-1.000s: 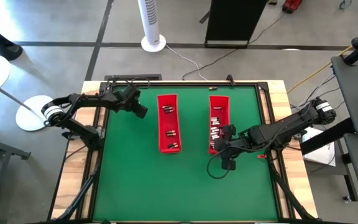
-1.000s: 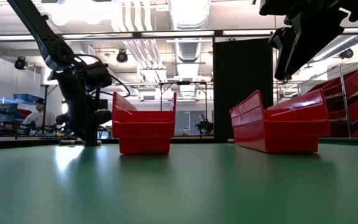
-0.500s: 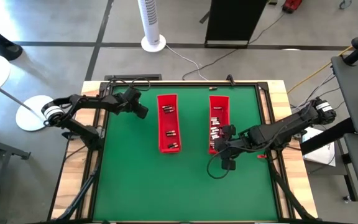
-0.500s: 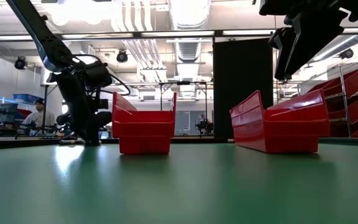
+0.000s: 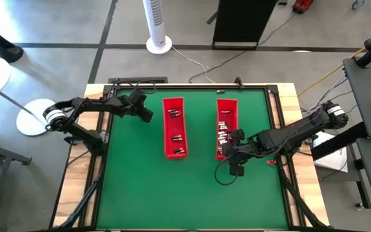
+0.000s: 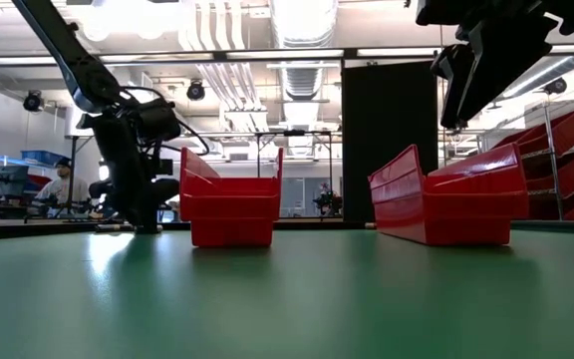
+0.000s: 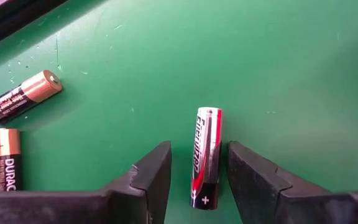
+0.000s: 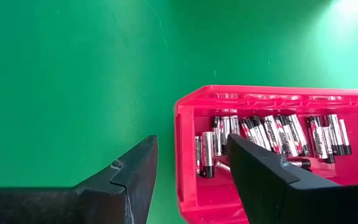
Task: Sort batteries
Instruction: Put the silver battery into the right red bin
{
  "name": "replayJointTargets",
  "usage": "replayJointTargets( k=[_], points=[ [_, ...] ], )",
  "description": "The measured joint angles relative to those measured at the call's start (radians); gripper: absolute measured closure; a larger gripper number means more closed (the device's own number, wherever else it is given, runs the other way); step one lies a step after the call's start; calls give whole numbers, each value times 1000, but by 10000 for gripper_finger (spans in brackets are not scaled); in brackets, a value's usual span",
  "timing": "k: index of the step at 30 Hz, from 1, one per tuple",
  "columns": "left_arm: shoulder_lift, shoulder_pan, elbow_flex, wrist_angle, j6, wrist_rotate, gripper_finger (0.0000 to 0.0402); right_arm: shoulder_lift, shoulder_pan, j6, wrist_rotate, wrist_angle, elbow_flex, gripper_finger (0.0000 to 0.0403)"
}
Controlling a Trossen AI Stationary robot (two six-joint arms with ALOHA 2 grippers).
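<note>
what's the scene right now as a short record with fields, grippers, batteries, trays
left gripper: open, low on the green mat at its far left, fingers either side of a lying Energizer battery
loose batteries: two copper-topped Duracell batteries on the mat nearby
right gripper: open, empty, above the near end of the right red tray
right tray contents: silver batteries
left red tray: few batteries

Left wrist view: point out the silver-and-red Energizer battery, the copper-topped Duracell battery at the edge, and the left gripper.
Energizer battery (image 7: pixel 206 155), left wrist view, mid-body on its label.
Duracell battery (image 7: pixel 4 157), left wrist view, on its copper-and-black body.
Left gripper (image 7: pixel 199 177), left wrist view, midway between its fingertips, which flank the Energizer battery.
</note>
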Motion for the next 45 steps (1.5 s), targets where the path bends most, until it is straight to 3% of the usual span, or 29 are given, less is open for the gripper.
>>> replayJointTargets(
  k=[26, 45],
  points=[
    [-3, 0, -8, -25, 120, 30, 273, 0, 0, 16, -1, -3, 0, 216],
    [-5, 0, -7, -46, 26, 71, 273, 0, 0, 26, -3, -4, 0, 216]
  ],
)
